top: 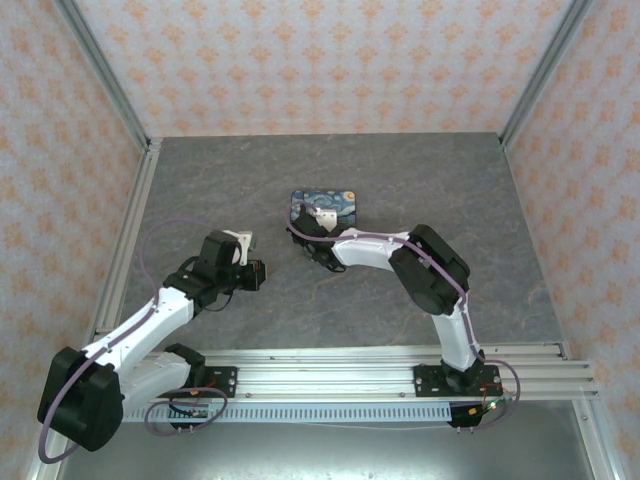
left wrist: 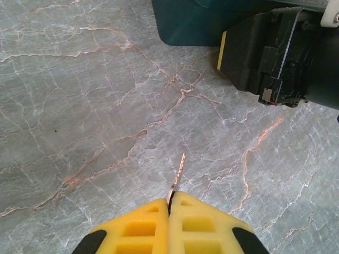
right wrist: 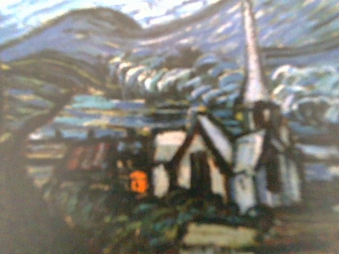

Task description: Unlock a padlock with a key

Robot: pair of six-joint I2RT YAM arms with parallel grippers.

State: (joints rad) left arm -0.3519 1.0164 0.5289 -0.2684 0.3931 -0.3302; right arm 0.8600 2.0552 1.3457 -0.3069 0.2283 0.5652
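Well to the left of the painted tin (top: 325, 203), the left gripper (left wrist: 169, 203) hangs over the grey marbled table (top: 400, 170), apart from the tin. Its two yellow fingers (left wrist: 137, 230) are pressed together and pinch the key (left wrist: 178, 174) between them. The thin golden blade of the key sticks out beyond the fingertips and points toward the tin. Whether the blade touches the table, I cannot tell. Further right, at the near left corner of the tin, is the right gripper (top: 303, 232), just beside the tin's wall. One yellow fingertip (left wrist: 222, 50) of it shows in the left wrist view, close to the tin's dark teal side. Its fingers are partly apart. In the right wrist view the tin's painted lid is very near and blurred: a church steeple under a swirling sky.
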